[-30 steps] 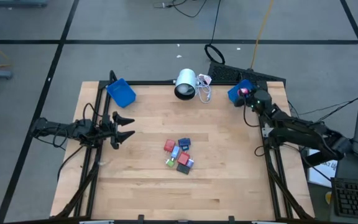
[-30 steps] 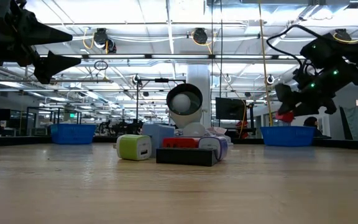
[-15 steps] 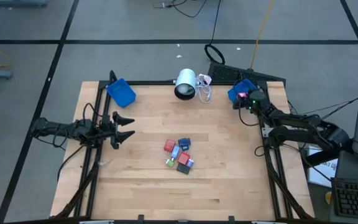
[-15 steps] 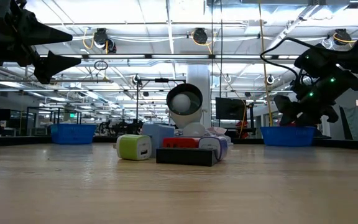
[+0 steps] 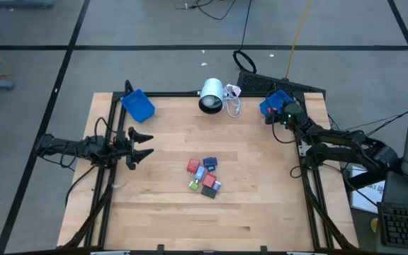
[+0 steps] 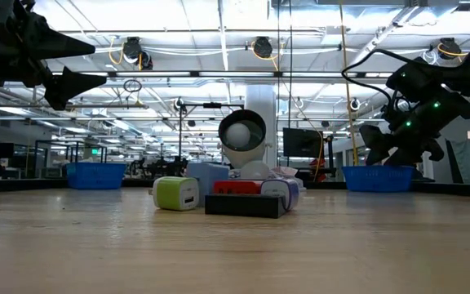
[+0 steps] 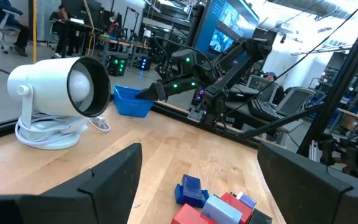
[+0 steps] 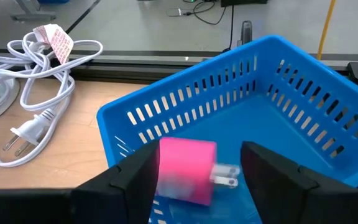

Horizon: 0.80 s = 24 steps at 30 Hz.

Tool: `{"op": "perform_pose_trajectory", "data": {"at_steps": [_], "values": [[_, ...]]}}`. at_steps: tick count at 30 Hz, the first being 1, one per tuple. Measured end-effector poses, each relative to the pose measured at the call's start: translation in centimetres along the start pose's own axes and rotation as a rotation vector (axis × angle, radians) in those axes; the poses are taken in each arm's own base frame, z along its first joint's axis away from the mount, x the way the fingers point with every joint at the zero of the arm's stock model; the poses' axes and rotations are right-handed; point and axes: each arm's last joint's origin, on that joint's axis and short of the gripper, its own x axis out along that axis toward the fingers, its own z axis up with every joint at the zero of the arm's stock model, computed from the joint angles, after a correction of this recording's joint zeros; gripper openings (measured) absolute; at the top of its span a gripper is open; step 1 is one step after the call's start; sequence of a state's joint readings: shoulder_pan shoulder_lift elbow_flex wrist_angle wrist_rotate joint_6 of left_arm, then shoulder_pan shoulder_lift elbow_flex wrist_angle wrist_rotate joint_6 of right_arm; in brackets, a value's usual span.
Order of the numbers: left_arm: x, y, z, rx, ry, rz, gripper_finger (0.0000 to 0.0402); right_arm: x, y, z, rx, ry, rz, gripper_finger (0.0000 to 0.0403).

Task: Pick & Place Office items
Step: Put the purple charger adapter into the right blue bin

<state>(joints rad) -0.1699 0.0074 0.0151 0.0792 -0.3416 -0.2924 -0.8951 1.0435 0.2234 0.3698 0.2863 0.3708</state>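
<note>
My right gripper (image 8: 194, 171) hangs over the blue slotted plastic bin (image 8: 303, 124) at the far right corner of the wooden table (image 5: 261, 205). Its two dark fingers (image 8: 129, 180) stand apart, and between them I see a small pink blocky plug adapter (image 8: 187, 170) with metal prongs. It sits in the gap between the fingers, blurred at its lower edge, and I cannot tell whether either finger touches it or whether it rests on the bin floor. From above, the same gripper (image 5: 280, 113) shows at the bin's edge (image 5: 269, 103).

The other small office pieces (image 5: 204, 176), in red, blue, green and purple, lie clustered near the middle of the table, well apart from both grippers. In the level view I make out a green block (image 6: 176, 193), a red piece (image 6: 237, 187) and a dark flat block (image 6: 245, 205) in front.

My left gripper (image 5: 142, 146) waits above the left side of the table, its fingers spread wide and empty. A second blue bin (image 5: 138, 105) sits at the far left corner. A white cylindrical lamp (image 5: 212, 95) lies at the far edge, its coiled white cable (image 8: 27, 81) just beside the right bin.
</note>
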Motion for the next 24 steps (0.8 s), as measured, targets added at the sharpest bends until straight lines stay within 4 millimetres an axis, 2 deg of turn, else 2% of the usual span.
{"op": "perform_pose_trajectory", "data": {"at_steps": [5,8,15,24], "values": [[0.0,0.0,0.0,0.0,0.0,0.0,0.0324,0.0,0.1,0.3,0.002,-0.025,0.018,0.0221],[0.0,0.0,0.0,0.0,0.0,0.0,0.0324,-0.1,0.5,0.8,0.002,-0.07,0.097,0.022],[0.0,0.0,0.0,0.0,0.0,0.001,0.0324,-0.9,2.6,2.0,0.008,-0.154,0.442,0.0219],[0.0,0.0,0.0,0.0,0.0,0.0,0.0324,-3.1,6.5,0.9,0.017,-0.06,0.834,0.0216]]}}
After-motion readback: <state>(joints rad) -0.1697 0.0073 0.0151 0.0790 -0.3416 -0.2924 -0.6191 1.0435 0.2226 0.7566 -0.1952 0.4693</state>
